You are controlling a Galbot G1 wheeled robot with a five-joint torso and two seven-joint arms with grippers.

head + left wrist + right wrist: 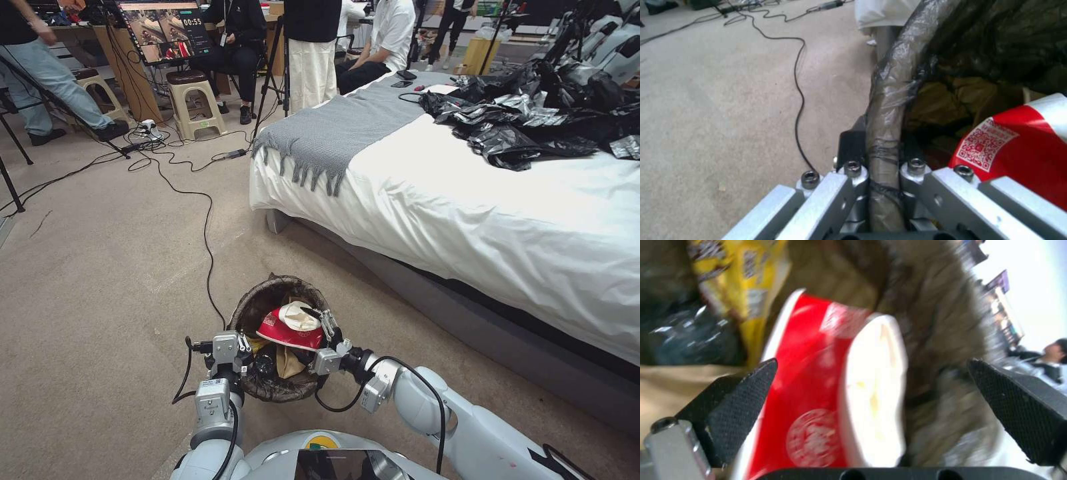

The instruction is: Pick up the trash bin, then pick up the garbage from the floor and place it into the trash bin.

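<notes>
The trash bin, lined with a dark bag, hangs just above the carpet in front of my base. My left gripper is shut on its rim, one finger outside and one inside the bag. Garbage fills the bin: a crushed red-and-white cup on top, a tan packet and a yellow wrapper. My right gripper hovers over the bin's right side, open. The red cup lies between its spread pads and touches neither one.
A bed with a grey throw and black bags stands close on the right. A black cable runs across the carpet toward the bin. Stools and people are at the back. Open carpet lies to the left.
</notes>
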